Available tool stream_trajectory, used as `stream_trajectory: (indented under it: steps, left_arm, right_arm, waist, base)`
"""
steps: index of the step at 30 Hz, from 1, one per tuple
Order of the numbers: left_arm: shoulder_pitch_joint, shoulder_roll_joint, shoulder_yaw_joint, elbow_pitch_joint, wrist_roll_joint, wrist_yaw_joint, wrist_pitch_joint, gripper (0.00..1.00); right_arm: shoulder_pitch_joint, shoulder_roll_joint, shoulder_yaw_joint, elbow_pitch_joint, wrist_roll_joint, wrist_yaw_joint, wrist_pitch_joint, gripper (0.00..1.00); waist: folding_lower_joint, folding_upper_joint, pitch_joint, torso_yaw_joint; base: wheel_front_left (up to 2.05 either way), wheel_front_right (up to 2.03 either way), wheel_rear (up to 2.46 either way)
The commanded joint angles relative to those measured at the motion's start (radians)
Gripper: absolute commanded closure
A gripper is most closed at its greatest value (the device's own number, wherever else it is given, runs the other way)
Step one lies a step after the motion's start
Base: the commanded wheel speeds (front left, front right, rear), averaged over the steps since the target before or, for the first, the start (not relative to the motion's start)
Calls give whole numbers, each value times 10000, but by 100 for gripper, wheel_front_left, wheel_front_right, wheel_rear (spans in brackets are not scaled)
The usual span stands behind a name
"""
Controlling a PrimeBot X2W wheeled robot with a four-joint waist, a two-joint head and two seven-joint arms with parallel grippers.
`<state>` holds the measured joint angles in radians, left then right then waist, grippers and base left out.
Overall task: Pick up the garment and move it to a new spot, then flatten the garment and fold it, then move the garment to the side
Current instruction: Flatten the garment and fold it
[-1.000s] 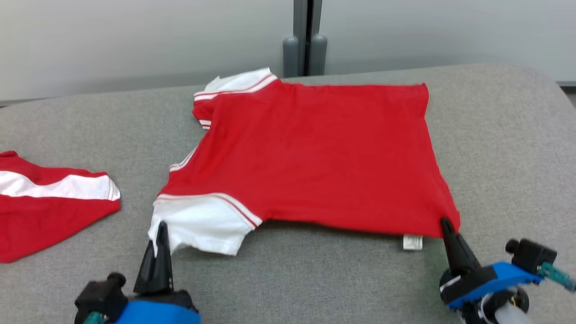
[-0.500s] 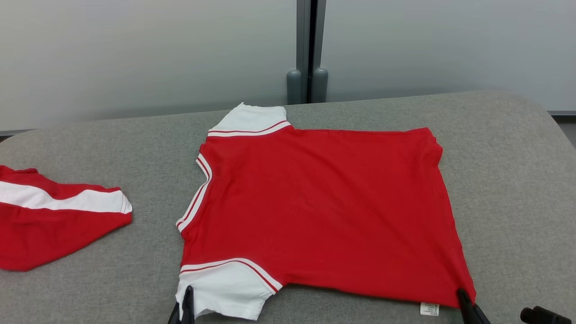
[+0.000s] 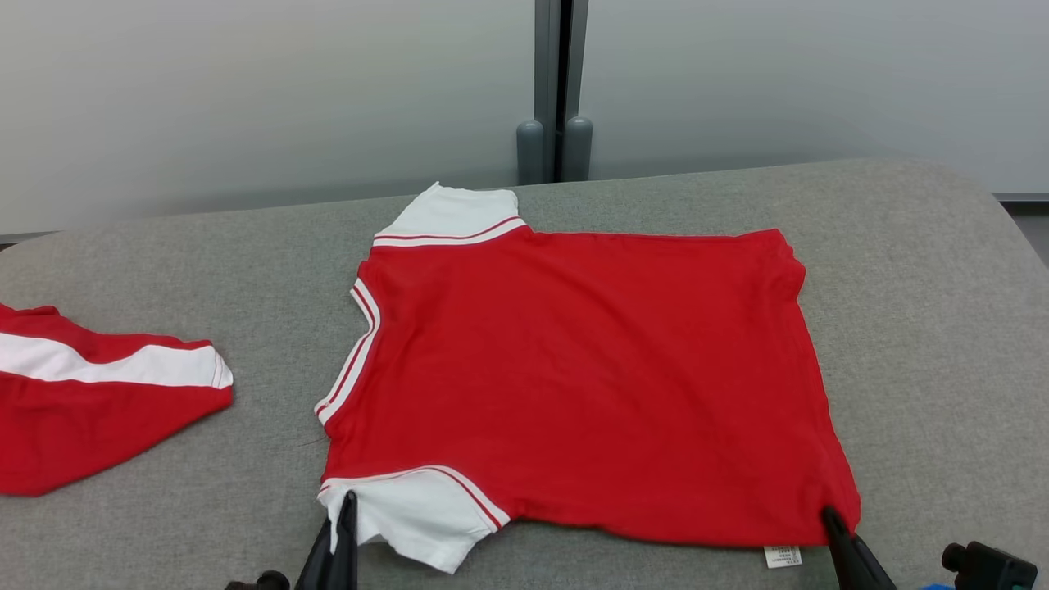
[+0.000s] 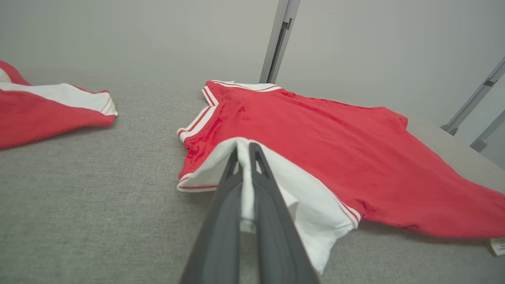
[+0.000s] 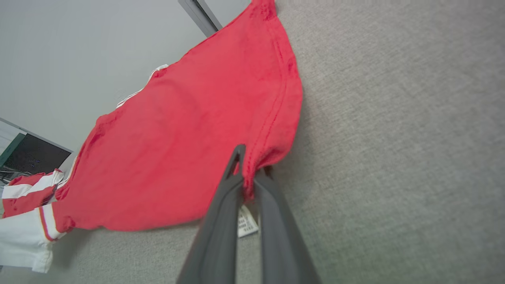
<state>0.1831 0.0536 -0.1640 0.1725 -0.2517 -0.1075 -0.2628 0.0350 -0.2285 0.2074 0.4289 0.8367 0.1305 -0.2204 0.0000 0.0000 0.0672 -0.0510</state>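
Flattening seems underway: the red garment lies spread on the grey table, left gripper pinching its white sleeve at seven o'clock, right gripper pinching the hem corner at five; folding next calls for carrying both toward twelve.

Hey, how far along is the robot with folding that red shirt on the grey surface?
Looks done: the red shirt lies spread almost flat on the grey surface. In hand: the left end effector is shut on the near white sleeve, the right end effector on the near hem corner. Left: no fold shows yet, so folding it and moving it aside remain.
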Motion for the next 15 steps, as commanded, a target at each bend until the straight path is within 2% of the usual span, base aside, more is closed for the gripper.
stream_trajectory:
  steps: [1, 8, 15]
  left_arm:
    - [-263, 106, 81, -5, 107, -51, -24, 100]
    - [-1089, 406, -87, 194, 346, -163, -24, 100]
    - [-2147, 839, -359, 854, 406, -235, -24, 100]
  right_arm:
    - [-107, -35, -32, -104, -91, 5, 44, 100]
    - [-495, 27, -96, -380, 83, 5, 355, 100]
    - [-1095, 7, -124, -155, 331, 5, 676, 100]
  waist:
    - [0, 0, 14, -22]
    - [0, 0, 152, -105]
    - [0, 0, 438, -222]
  base:
    - [0, 0, 0]
    - [0, 0, 0]
    - [0, 0, 0]
